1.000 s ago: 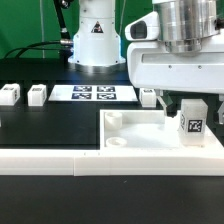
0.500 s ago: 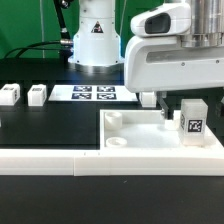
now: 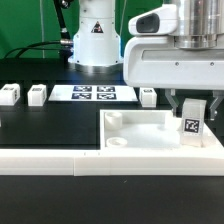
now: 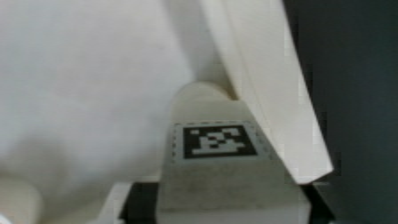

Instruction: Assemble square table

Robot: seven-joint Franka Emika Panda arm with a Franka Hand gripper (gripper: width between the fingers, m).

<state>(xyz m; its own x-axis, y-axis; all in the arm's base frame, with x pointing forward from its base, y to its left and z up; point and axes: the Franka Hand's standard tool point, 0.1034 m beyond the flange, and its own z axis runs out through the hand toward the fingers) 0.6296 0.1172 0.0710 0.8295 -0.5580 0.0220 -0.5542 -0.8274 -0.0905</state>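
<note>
A green backdrop is noted at the exterior view's left rear. A black tabletop is lit evenly; the marker board is laid flat upon it.

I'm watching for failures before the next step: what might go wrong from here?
1. The small white tagged leg block in the gripper hides the corner of the large white square plastic slab below it, so misalignment may go unnoticed.
2. Turned in the slab's corner, it may tilt and shift the slab.
</note>
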